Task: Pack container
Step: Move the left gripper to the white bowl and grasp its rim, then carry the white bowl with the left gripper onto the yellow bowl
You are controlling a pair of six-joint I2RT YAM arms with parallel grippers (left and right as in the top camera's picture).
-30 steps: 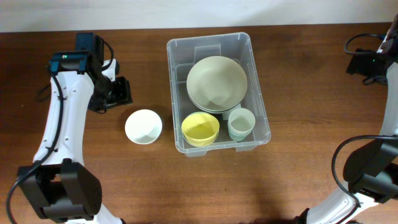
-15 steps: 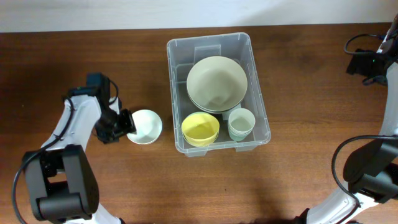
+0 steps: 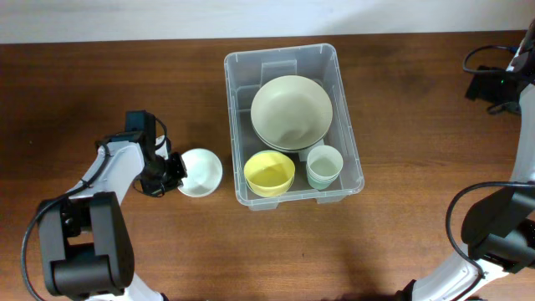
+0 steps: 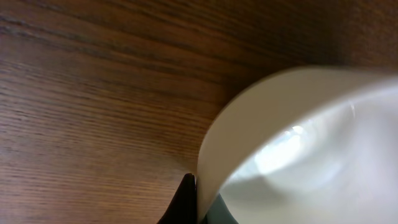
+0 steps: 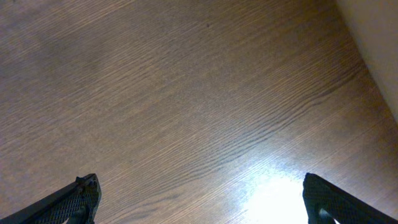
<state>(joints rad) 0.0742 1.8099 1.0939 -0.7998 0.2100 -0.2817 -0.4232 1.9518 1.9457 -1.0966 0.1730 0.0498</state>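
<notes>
The container (image 3: 281, 53), a clear rectangular bin, stands at the table's middle. Inside it are a large pale green bowl (image 3: 291, 111), a yellow bowl (image 3: 269, 173) and a pale green cup (image 3: 324, 165). A white bowl (image 3: 203, 171) sits on the table just left of the bin. My left gripper (image 3: 177, 173) is shut on that bowl's left rim. In the left wrist view the white bowl (image 4: 298, 143) fills the right side, its thin wall pinched in the left gripper (image 4: 198, 202). My right gripper (image 3: 493, 88) is at the far right edge, open (image 5: 205, 199) over bare wood.
The brown wooden table (image 3: 418, 209) stretches around the bin. A pale wall edge (image 5: 379, 43) shows in the right wrist view's corner. Cables run from the right arm near the table's back right.
My left gripper came down to the white bowl and shut on its left rim; the bowl slid slightly right. The right arm has not moved.
</notes>
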